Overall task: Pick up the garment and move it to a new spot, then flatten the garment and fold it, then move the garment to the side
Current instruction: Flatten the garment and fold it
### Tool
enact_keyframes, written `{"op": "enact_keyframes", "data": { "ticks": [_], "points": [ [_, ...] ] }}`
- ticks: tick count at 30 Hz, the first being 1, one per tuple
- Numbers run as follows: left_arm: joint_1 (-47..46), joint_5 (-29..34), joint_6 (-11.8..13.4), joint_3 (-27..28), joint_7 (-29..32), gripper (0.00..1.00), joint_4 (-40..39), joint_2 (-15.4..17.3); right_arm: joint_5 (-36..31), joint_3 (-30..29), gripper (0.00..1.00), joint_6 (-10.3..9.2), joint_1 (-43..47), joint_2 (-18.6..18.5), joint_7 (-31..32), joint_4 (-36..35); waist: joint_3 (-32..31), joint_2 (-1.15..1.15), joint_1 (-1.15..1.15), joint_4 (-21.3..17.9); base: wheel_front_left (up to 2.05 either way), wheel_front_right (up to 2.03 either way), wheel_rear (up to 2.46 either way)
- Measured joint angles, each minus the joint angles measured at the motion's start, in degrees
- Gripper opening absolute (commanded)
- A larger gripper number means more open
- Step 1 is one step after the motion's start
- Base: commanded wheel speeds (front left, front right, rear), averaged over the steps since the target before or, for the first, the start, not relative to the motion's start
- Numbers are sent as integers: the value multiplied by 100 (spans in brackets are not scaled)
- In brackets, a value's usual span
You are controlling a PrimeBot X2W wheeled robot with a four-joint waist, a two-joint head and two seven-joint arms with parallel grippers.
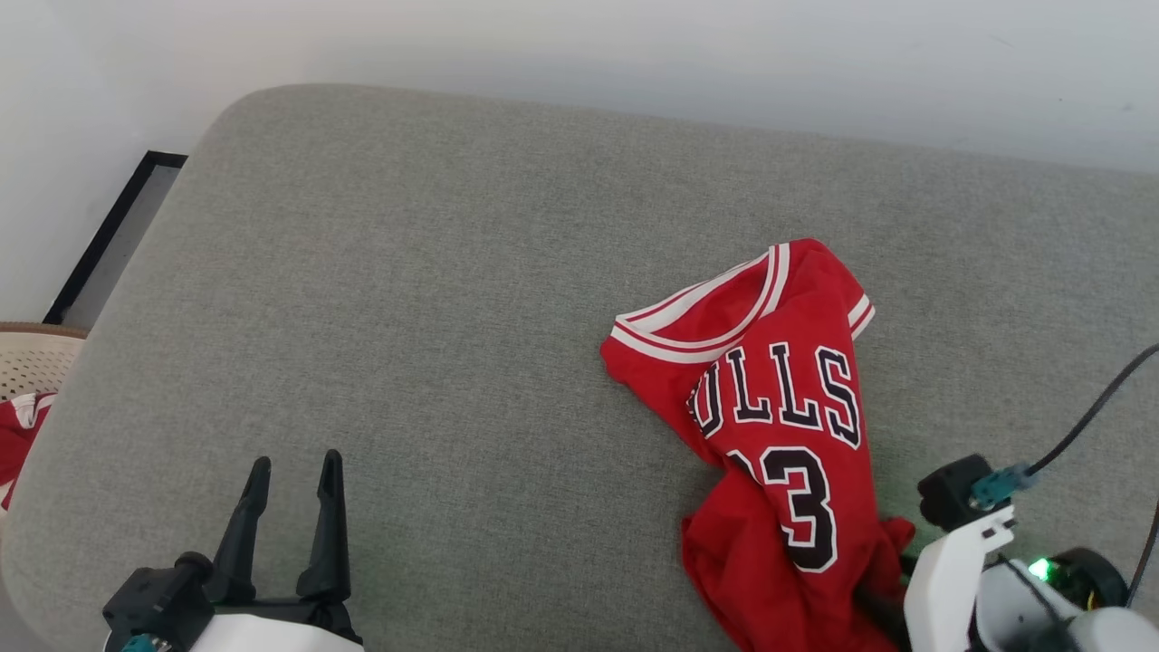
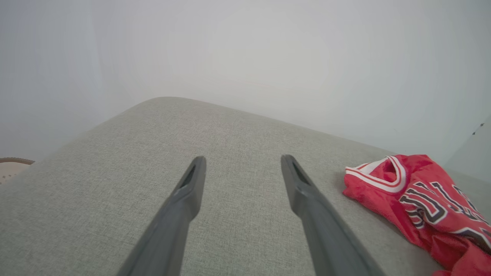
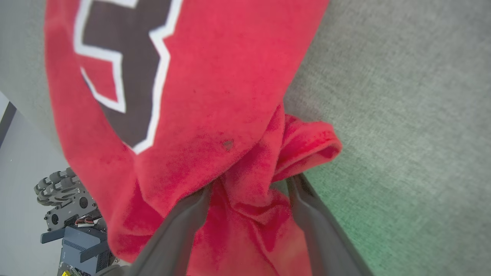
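Head view: garment (image 1: 779, 435) lies crumpled on the grey cushion (image 1: 435, 272) at about 4 o'clock of the frame, collar trim toward 12, lettering and number face up, and the lower hem runs off toward 6 at the near edge. Left end effector (image 1: 297, 460) sits at 7 o'clock, jaws wide, nothing between them, well apart from the cloth; left wrist view puts the garment off at its 3 o'clock. Right wrist view: right end effector (image 3: 251, 188) has its jaws standing wide with a bunched red fold lying between the fingers (image 3: 184, 226); the tips are under cloth, and I judge it a loose contact, not a pinch. A basket (image 1: 36, 358) with another red-and-white cloth wad (image 1: 18, 435) sits at 9 o'clock off the cushion, not part of this. Step in hand, as I read it: the tail of the move to a new spot, garment down on the cushion and the flatten step not yet begun, since the body is twisted and one side is folded under. The next move likely calls for the right end effector to clear the fold without dragging it, then for both to take opposite edges, hem or shoulders. The left has to cross toward 3 o'clock to reach it. Pull apart gently so the front spreads flat and stays on the cushion.
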Motion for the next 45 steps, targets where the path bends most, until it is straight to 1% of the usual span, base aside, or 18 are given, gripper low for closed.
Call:
{"op": "enact_keyframes", "data": {
  "ticks": [5, 9, 12, 14, 16, 22, 31, 34, 37, 39, 42, 43, 44, 45],
  "points": [
    [-4, -5, 0, -7, 0, 100, 0, 20, -19, -380, 100, 0, -4, -9, 116, -382, -10, 0, 0, 45, 0, 0, 0],
    [-4, -7, 0, -65, 0, 100, 18, 31, -71, -900, 100, 0, -85, 77, 137, -700, -12, 0, 0, 113, 0, 0, 0],
    [-24, -8, 0, -134, 0, 100, 49, 40, -233, -1133, 100, 0, -280, 127, 175, -775, -7, 0, 0, 192, 0, 0, 0],
    [-75, -11, 0, -194, 0, 100, 80, 42, -265, -1279, 100, 0, -488, 215, 176, -703, -1, 0, 0, 263, 0, 0, 0],
    [-128, -38, 0, -261, 0, 100, 107, 53, -336, -1295, 100, 0, -712, 245, 177, -567, 10, 0, 0, 341, 0, 0, 0],
    [-251, -52, 0, -453, 0, 100, 202, 63, -480, -1317, 100, 0, -1464, 191, -83, 248, 62, 0, 0, 623, 0, 0, 0],
    [-360, -85, 0, -656, 0, 100, 263, 24, -460, -1228, 100, 0, -2394, -203, -260, 1709, 237, 0, 0, 1047, 0, 0, 0],
    [-409, -87, 0, -728, 0, 100, 279, -9, -445, -1114, 100, 0, -2635, -328, -275, 2171, 346, 0, 0, 1180, 0, 0, 0],
    [-489, -105, 0, -800, 0, 100, 282, -56, -363, -1004, 100, 0, -2869, -379, -283, 2604, 480, 0, 0, 1307, 0, 0, 0],
    [-549, -112, 0, -878, 0, 100, 291, -91, -283, -827, 100, 0, -3067, -389, -318, 3010, 619, 0, 0, 1429, 0, 0, 0],
    [-606, -113, 0, -924, 0, 100, 292, -127, -148, -621, 100, -1, -3301, -371, -334, 3329, 746, 0, 0, 1527, 0, 0, 0],
    [-612, -113, 0, -926, 0, 100, 294, -144, -148, -519, 45, -1, -3357, -385, -339, 3401, 779, 0, 0, 1555, 0, 0, 0],
    [-613, -113, 0, -923, 0, 100, 293, -153, -111, -466, 0, -1, -3392, -396, -375, 3462, 805, 0, 0, 1576, 0, 0, 0],
    [-615, -113, 0, -917, 0, 100, 292, -159, -49, -398, 0, -1, -3443, -416, -391, 3501, 830, 0, 0, 1586, 0, 0, 0]
  ]
}}
